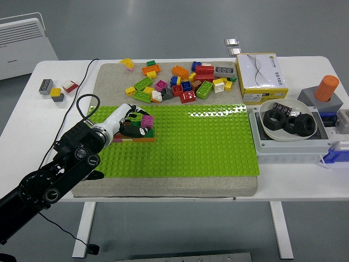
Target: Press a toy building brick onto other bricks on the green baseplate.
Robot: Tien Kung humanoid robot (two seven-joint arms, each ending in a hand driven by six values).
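Note:
The green baseplate (207, 142) lies on a grey mat across the middle of the table. Near its left end a magenta brick (146, 121) sits on top of a small stack of bricks with an orange, cream and magenta base (133, 139). My left hand (131, 121), white with dark fingertips, reaches in from the lower left and lies against the stack, its fingers curled around the magenta brick. A pile of loose coloured bricks (182, 82) lies on the mat behind the baseplate. My right arm is out of view.
A yellow and white box (260, 76) stands at the back right. A grey bin holding a white bowl of black rings (288, 123) and an orange cylinder (326, 87) are at the right. Small blocks (54, 90) and a black cable (82, 98) lie at the left.

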